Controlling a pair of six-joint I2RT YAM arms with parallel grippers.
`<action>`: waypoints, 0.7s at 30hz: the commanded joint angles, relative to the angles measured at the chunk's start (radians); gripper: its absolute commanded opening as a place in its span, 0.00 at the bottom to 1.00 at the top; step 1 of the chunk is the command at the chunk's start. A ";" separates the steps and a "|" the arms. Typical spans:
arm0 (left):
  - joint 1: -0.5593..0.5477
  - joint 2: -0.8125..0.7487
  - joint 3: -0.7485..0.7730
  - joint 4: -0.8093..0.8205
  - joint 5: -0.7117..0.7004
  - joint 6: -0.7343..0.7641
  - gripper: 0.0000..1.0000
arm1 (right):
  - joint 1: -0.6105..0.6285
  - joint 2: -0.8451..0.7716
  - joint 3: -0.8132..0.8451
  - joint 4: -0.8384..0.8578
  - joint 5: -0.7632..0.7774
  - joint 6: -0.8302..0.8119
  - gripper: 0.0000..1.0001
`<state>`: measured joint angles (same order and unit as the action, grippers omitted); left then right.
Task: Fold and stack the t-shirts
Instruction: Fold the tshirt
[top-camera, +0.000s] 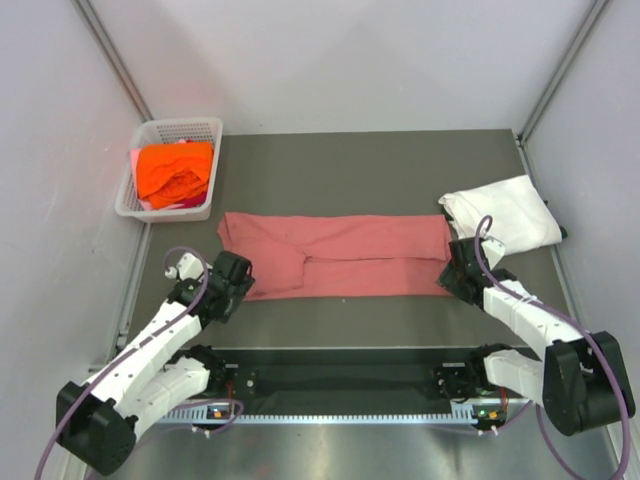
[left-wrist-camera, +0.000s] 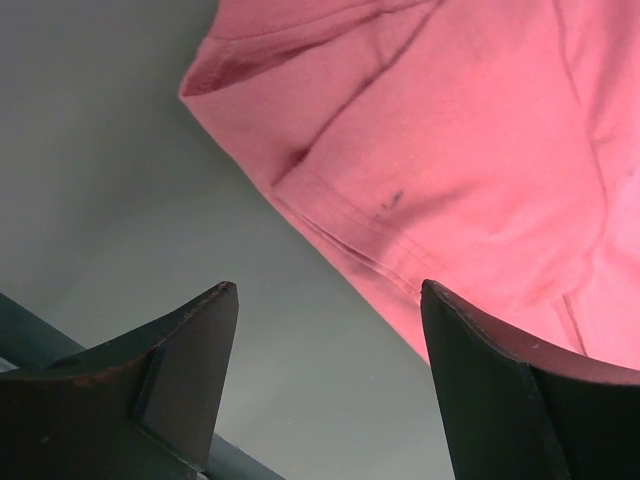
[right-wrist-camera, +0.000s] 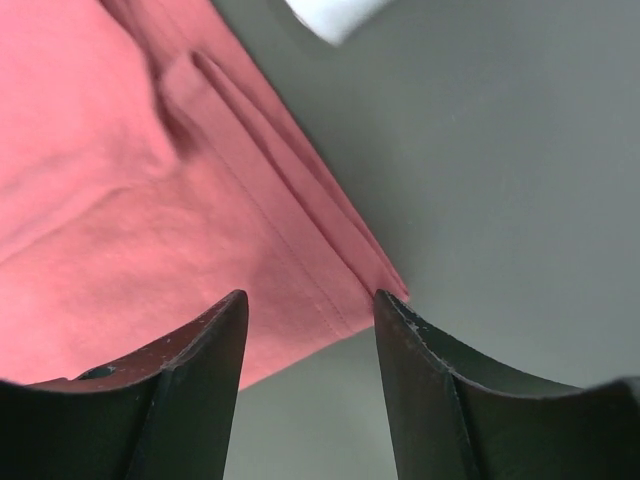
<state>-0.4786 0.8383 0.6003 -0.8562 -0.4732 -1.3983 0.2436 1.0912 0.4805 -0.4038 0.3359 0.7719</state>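
Observation:
The dusty pink-red t-shirt (top-camera: 335, 255) lies flat on the table as a long folded strip. My left gripper (top-camera: 238, 278) is open and empty just off its near left corner; the left wrist view shows that corner (left-wrist-camera: 450, 160) ahead of the jaws (left-wrist-camera: 330, 290). My right gripper (top-camera: 455, 272) is open and empty at the near right corner, which shows between the jaws in the right wrist view (right-wrist-camera: 200, 220). The white t-shirt (top-camera: 503, 216) lies folded at the right, behind the right gripper. The bright orange t-shirt (top-camera: 175, 170) sits bunched in the basket.
A white plastic mesh basket (top-camera: 205, 130) stands at the table's far left corner. Grey walls enclose the table on three sides. A black rail (top-camera: 340, 380) with the arm bases runs along the near edge.

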 joint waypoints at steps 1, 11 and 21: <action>0.018 0.028 -0.019 0.022 -0.025 -0.042 0.78 | -0.010 -0.007 -0.032 0.006 -0.014 0.078 0.54; 0.135 0.134 -0.115 0.201 0.094 -0.045 0.66 | -0.010 0.064 -0.023 0.034 -0.004 0.110 0.50; 0.236 0.242 -0.132 0.402 0.116 0.018 0.45 | 0.000 0.124 -0.034 0.111 -0.052 0.099 0.14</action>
<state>-0.2710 1.0523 0.4709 -0.5907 -0.3740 -1.4185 0.2386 1.1675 0.4732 -0.3393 0.3687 0.8490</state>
